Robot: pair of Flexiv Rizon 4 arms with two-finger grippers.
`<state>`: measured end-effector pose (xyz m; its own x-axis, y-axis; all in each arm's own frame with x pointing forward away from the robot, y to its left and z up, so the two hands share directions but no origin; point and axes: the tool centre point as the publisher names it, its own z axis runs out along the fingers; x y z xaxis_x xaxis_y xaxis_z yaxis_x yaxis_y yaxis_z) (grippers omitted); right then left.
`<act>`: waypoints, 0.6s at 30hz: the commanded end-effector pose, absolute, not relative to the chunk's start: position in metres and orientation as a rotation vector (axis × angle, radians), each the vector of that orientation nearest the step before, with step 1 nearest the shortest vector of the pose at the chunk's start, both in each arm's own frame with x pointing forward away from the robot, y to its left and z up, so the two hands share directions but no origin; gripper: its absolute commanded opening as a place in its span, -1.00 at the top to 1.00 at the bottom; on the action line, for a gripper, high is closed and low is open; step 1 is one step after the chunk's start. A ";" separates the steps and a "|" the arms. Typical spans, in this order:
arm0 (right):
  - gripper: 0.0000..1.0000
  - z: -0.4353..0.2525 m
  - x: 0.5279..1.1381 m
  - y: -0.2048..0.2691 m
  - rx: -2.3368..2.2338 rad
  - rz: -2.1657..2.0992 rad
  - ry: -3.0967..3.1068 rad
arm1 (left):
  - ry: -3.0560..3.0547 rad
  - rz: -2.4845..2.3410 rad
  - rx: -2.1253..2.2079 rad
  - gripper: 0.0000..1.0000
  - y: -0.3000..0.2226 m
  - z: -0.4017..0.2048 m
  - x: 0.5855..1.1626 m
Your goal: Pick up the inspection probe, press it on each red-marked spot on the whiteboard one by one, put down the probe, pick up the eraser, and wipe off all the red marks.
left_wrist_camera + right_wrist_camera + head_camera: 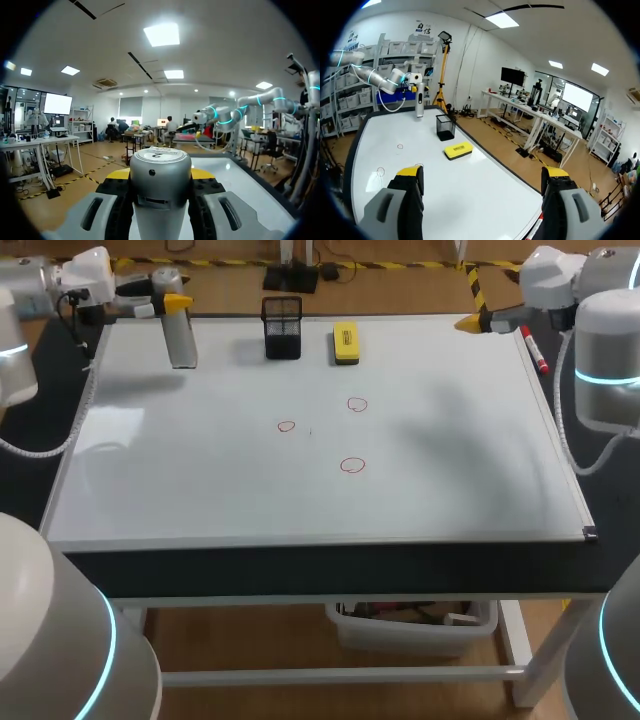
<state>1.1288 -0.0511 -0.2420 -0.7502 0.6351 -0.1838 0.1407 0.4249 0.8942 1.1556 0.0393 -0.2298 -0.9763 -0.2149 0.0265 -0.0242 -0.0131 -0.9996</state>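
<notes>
Gripping the probe (181, 340) upright in the left claw (176, 303), pinched from both sides near its upper end, over the 10 o'clock corner of the whiteboard (200, 480). The lower tip is in the air, clear above the surface. Hanging wide open, with nothing between the fingers, is the right claw (483, 172), out at 2 o'clock by the far edge of the tabletop.

Three red rings wait near the middle: one at 9 o'clock of centre (287, 426), one at 1 o'clock (357, 405), one at 5 o'clock (352, 465), all well apart from the probe. Probably at the carry toward the first press.

Held so high on a long, smooth metal body, so likely to pivot or slide in the pads under a firm push. Landing tilted could mean skidding over the glossy board and smearing ink too early. Small targets too: easy to come down beside a ring rather than inside it.

Heading from 10 o'clock toward the 1 o'clock ring, risk of clipping the black mesh basket (282, 328) at 11 o'clock, or nudging the yellow eraser (346, 343) near it at 12. Later, little finger room on the eraser's basket side. Also worth minding: the red marker (537, 353) at the 3 o'clock edge, liable to roll off if brushed by the right arm.
</notes>
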 end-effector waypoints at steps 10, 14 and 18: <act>-1.00 -0.253 1.171 -0.043 0.443 1.189 2.567 | 2.106 -2.121 -0.264 1.00 0.038 -0.227 1.153; -1.00 -0.257 1.183 -0.039 0.397 1.134 2.632 | 2.106 -2.121 -0.264 1.00 0.038 -0.227 1.153; -1.00 -0.263 1.194 -0.032 0.335 1.072 2.699 | 2.106 -2.121 -0.264 1.00 0.038 -0.227 1.153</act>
